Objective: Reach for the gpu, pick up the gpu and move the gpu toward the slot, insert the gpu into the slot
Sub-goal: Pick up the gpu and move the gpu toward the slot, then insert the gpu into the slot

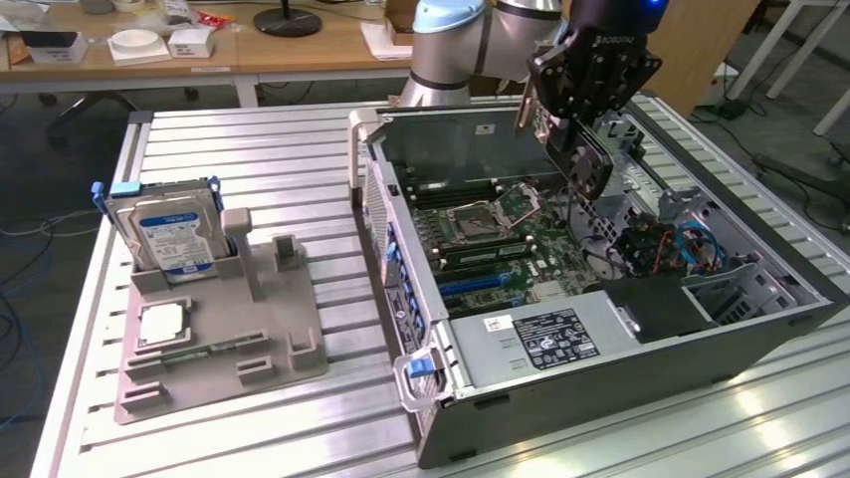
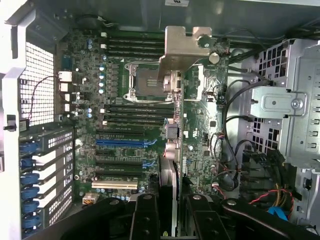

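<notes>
My gripper (image 1: 568, 118) hangs over the open computer case (image 1: 439, 388), shut on the gpu (image 1: 586, 159). The card is held on edge above the motherboard (image 1: 512, 244), and its round fan faces the exterior camera. In the wrist view the gpu (image 2: 170, 130) appears edge-on between my two black fingers (image 2: 145, 215), and its silvery end bracket (image 2: 182, 47) is at the far end. The blue slot (image 2: 125, 142) lies on the board to one side of the card, apart from it. The slot (image 1: 485, 282) also shows in the exterior view, below and nearer than the card.
A silver hard drive (image 1: 166, 234) with a blue-white label stands in a grey fixture (image 1: 219, 344) at the exterior view's left, with a CPU chip (image 1: 162, 324) on it. Inside the case are a power supply (image 1: 558, 339), a drive cage (image 2: 290, 105) and loose cables (image 2: 235, 150).
</notes>
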Motion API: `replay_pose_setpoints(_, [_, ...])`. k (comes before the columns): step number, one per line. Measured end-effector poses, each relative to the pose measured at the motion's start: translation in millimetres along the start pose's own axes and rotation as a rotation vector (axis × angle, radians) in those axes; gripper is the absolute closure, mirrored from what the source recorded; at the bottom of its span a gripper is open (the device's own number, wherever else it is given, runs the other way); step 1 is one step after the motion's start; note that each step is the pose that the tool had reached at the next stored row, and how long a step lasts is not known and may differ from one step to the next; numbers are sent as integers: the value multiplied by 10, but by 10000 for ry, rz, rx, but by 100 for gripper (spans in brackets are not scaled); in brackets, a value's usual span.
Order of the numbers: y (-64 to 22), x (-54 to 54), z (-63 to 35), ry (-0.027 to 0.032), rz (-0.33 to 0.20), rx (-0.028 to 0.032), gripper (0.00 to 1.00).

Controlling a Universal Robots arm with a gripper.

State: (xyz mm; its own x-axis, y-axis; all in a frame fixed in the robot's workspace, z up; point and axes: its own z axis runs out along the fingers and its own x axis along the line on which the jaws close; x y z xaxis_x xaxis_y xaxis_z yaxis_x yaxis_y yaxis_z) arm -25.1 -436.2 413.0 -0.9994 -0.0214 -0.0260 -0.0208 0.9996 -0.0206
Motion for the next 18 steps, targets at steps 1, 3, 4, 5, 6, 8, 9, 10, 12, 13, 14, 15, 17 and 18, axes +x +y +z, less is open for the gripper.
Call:
replay_pose_setpoints(1, [0,0,0,0,0,-1,74])
replay_pose_setpoints(3, [0,0,0,0,0,-1,74])
replay_pose_setpoints(4, [0,0,0,0,0,0,74])
replay_pose_setpoints(5, [0,0,0,-1,0,-1,74])
replay_pose_setpoints(6, [0,0,0,0,0,-1,74])
replay_pose_setpoints(8, [0,0,0,0,0,-1,74])
replay_pose_setpoints(9, [0,0,0,0,0,0,74])
replay_pose_setpoints(10, [0,0,0,-1,0,-1,74])
replay_pose_setpoints(12, [0,0,0,0,0,-1,74])
replay_pose_setpoints(13, [0,0,0,0,0,-1,74])
replay_pose_setpoints(14, [0,0,0,0,0,-1,74])
replay_pose_setpoints(15, [0,0,0,-1,0,-1,74])
replay_pose_setpoints(17, [0,0,0,0,33,0,74])
replay_pose_setpoints(18, [0,0,0,1,81,2,74])
